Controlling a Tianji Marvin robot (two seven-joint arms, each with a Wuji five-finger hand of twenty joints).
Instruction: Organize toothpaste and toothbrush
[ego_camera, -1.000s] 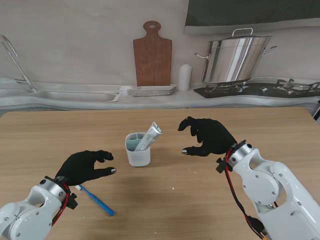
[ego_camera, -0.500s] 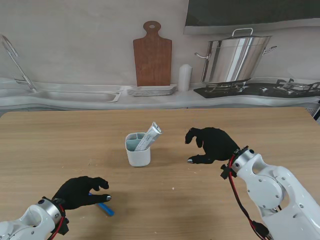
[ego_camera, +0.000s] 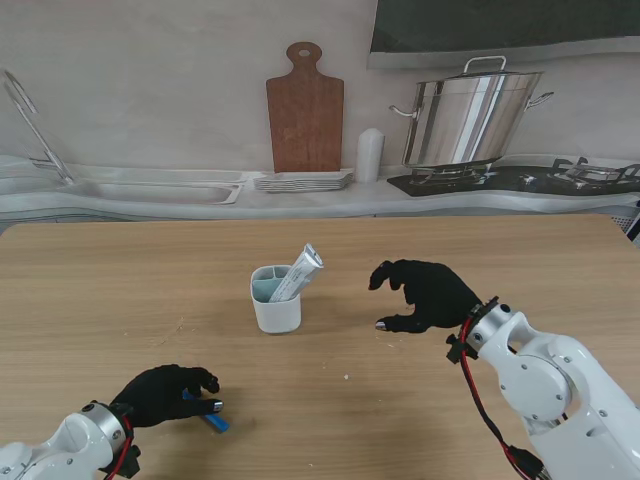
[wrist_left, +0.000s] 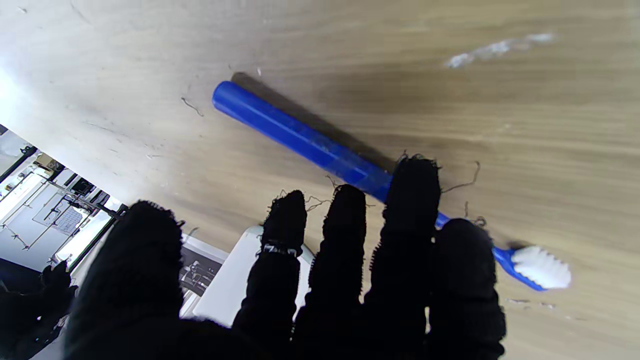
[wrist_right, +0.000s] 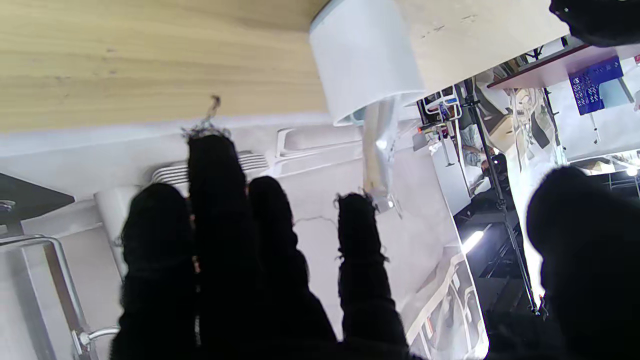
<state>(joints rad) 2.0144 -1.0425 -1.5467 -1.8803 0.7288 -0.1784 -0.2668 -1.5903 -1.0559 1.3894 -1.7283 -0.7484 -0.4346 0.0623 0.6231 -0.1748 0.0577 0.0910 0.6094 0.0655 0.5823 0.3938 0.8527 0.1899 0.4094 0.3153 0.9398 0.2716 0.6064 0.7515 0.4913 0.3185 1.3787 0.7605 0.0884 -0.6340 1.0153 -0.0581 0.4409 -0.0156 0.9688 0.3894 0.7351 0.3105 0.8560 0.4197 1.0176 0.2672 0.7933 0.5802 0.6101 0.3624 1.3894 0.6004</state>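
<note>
A blue toothbrush (wrist_left: 300, 137) with white bristles (wrist_left: 542, 267) lies flat on the wooden table. My left hand (ego_camera: 165, 393) hovers low over it, with its fingertips (wrist_left: 412, 185) across the brush's neck and the thumb held apart. Only the handle's end (ego_camera: 216, 423) shows past the hand in the stand view. A white divided cup (ego_camera: 275, 302) stands mid-table with the toothpaste tube (ego_camera: 301, 271) leaning in it, also seen in the right wrist view as cup (wrist_right: 365, 65) and tube (wrist_right: 377, 150). My right hand (ego_camera: 425, 293) is to the right of the cup, fingers curled apart, holding nothing.
Beyond the table's far edge runs a counter with a sink (ego_camera: 150, 190), a stack of plates (ego_camera: 303, 181), a wooden cutting board (ego_camera: 305, 105), a white bottle (ego_camera: 370, 154) and a steel pot (ego_camera: 470, 115) on a stove.
My left hand has drawn back toward me and come down over the toothbrush, covering most of it. My right hand has drifted slightly away from the cup, toward me.
</note>
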